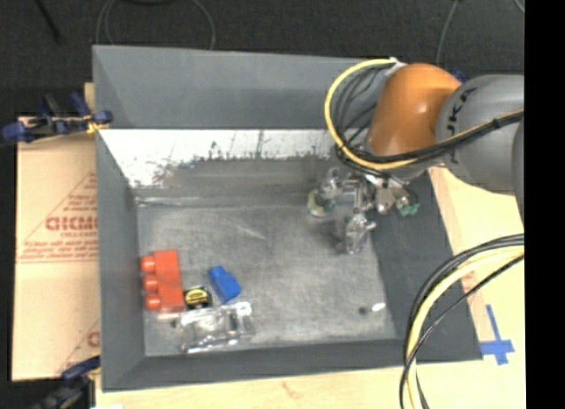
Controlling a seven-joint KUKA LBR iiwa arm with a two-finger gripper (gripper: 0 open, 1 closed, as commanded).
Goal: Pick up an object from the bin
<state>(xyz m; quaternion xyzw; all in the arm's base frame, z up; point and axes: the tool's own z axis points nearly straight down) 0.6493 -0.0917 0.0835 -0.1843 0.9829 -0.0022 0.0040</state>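
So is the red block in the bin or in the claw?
In the bin: the red block lies on the floor, lower left, beside a blue piece, far from the claw.

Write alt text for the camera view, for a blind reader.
The gripper is over bare floor at the right side of the grey bin, apart from the objects. A red block, blue piece, yellow-and-black item and clear plastic piece cluster in the near left corner.

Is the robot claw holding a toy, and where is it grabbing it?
Nothing that I can see. The gripper hangs over bare bin floor; the red block, blue block and clear plastic piece lie far off.
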